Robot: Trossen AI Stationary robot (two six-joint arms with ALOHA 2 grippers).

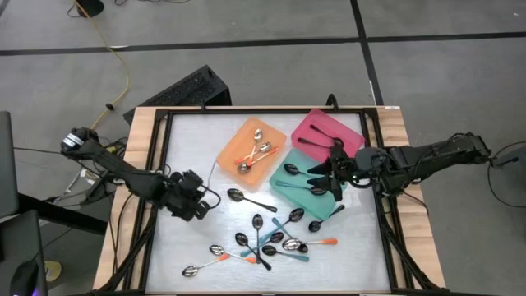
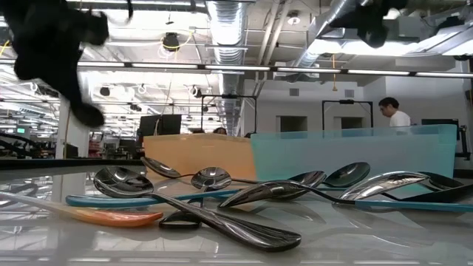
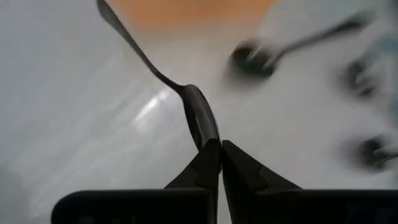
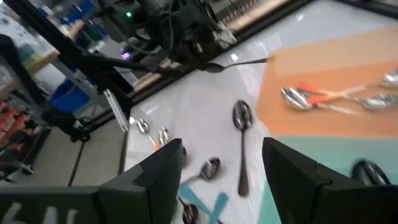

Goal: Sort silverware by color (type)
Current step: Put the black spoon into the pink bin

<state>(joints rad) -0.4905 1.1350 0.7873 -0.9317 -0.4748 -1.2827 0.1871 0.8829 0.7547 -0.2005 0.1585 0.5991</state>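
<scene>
The left gripper point(image 3: 220, 148) is pinching the bowl tip of a black spoon point(image 3: 200, 118) between closed fingers, holding it above the table's point(image 1: 177, 160) left side, its handle pointing toward the orange tray point(image 1: 231, 151). The right gripper point(image 4: 221, 165) is hovering with its jaws spread wide and empty over the teal tray point(image 1: 283, 187), beside the pink tray point(image 1: 349, 130). Another black spoon point(image 1: 249, 199) is lying just below the orange tray, and a mixed pile of spoons point(image 1: 269, 241) is sitting near the table's front edge.
</scene>
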